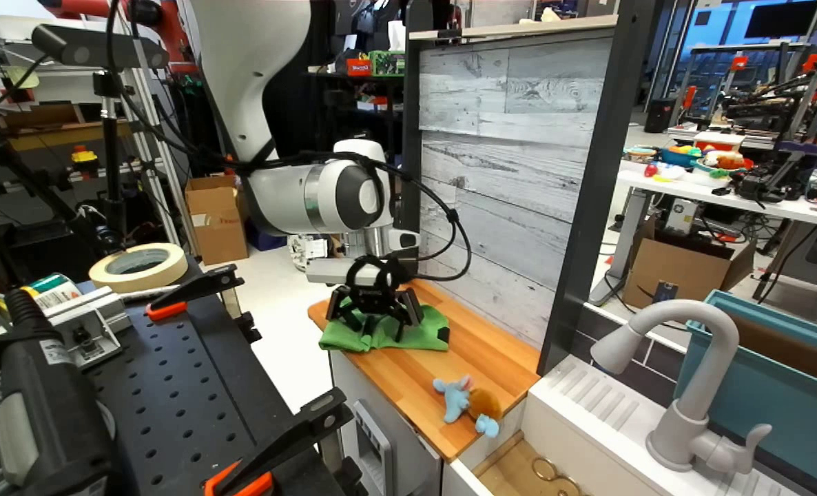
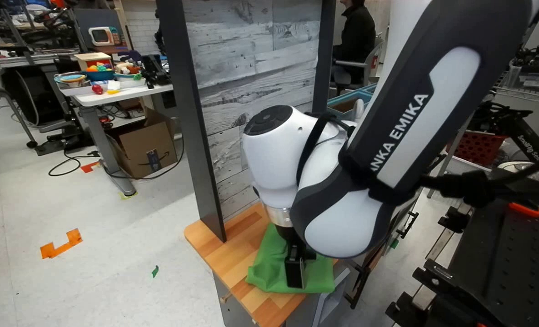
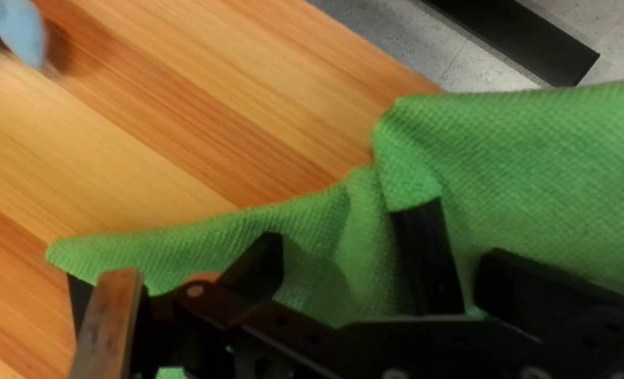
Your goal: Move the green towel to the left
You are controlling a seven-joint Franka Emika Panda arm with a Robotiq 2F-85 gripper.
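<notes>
A robot gripper point(image 1: 375, 320) points down onto a green towel point(image 1: 383, 336), its two black fingers point(image 3: 259, 266) set wide apart with rumpled cloth showing between them in the wrist view; how firmly they press on the fabric cannot be told. The towel lies bunched on a wooden countertop point(image 1: 408, 386), at the far end in an exterior view, a little of it overhanging the edge. Above, the white and dark-gray arm point(image 2: 274, 163) reaches down, black cables looped along it. On the same countertop, well apart from the towel, lies a small plush toy point(image 1: 474, 401), light blue and orange-brown; in the wrist view only a blurred blue piece shows. Along the countertop's side stands an upright panel point(image 1: 505, 151) of gray wood-look boards in a dark frame, seen in both exterior views. Beside the toy's end is a white sink unit point(image 1: 615, 427) with a gray faucet point(image 1: 708, 375) and a teal bin point(image 1: 760, 379). Across a gap, a black perforated workbench point(image 1: 174, 386) holds a tape roll point(image 1: 140, 281).
</notes>
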